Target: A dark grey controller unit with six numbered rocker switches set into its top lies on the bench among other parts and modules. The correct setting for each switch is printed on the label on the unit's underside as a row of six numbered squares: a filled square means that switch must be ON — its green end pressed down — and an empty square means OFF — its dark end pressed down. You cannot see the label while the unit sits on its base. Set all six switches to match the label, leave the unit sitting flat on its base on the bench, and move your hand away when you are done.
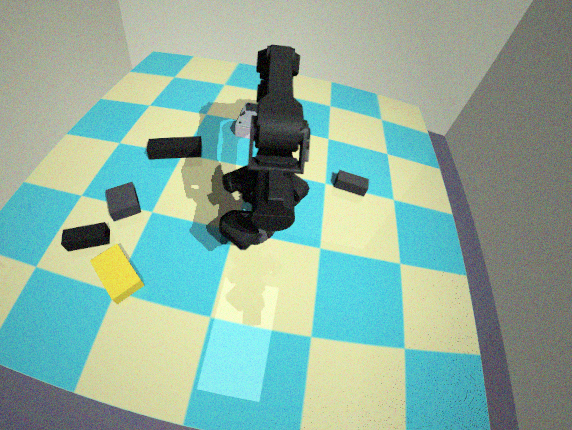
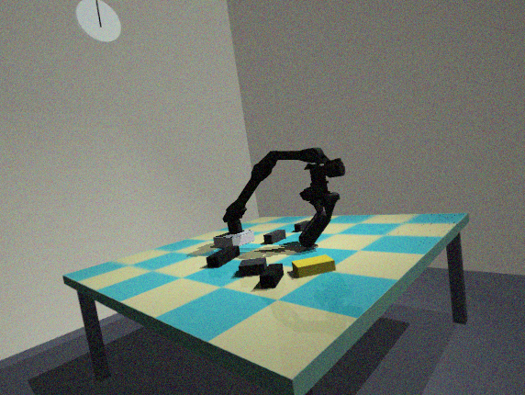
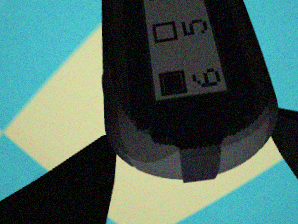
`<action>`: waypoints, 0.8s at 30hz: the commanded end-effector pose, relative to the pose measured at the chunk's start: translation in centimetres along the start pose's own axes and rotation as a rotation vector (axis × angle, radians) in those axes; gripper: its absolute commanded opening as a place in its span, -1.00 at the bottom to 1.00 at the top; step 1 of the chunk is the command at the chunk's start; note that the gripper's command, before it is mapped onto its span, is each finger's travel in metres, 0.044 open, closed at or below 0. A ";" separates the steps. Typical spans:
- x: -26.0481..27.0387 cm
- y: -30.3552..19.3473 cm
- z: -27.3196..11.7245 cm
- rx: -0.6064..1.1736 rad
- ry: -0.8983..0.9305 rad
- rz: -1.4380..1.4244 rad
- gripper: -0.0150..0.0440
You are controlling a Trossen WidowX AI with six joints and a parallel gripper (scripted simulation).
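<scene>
The dark controller unit (image 3: pixel 125 65) (image 2: pixel 312 233) is tilted steeply, its lower end at or just above the bench. In the top view only a rounded end shows beside the arm. My gripper (image 3: pixel 189 131) is shut on the unit, with one finger against each long side. The label (image 3: pixel 187 60) faces the wrist camera: square 5 is empty and square 6 is filled. The squares above 5 are cut off by the top of the view. The rocker switches face away and are hidden.
A yellow block (image 1: pixel 116 272) (image 2: pixel 314 266), a dark grey block (image 1: pixel 122 201) and a black block (image 1: pixel 86 236) lie to the left. A longer black block (image 1: pixel 174 147) lies behind them. A white module (image 1: pixel 245 125) (image 2: pixel 243 238) is by the arm base; a small dark block (image 1: pixel 351 183) lies right.
</scene>
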State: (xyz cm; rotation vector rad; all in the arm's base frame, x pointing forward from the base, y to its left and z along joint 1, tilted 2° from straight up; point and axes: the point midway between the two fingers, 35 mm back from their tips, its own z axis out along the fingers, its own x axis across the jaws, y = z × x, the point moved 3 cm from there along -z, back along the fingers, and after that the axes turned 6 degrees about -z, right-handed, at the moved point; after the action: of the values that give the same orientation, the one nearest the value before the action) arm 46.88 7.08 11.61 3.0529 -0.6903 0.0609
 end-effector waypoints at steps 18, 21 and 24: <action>0.2 -0.7 1.9 -0.013 -0.014 0.011 0.65; 0.2 -0.9 2.0 -0.013 -0.014 0.011 0.65; 0.2 -1.0 2.2 -0.013 -0.014 0.011 0.65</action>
State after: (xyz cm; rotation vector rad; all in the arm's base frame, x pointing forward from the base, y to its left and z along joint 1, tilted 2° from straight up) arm 47.59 8.28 10.11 3.0571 -0.6865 0.0594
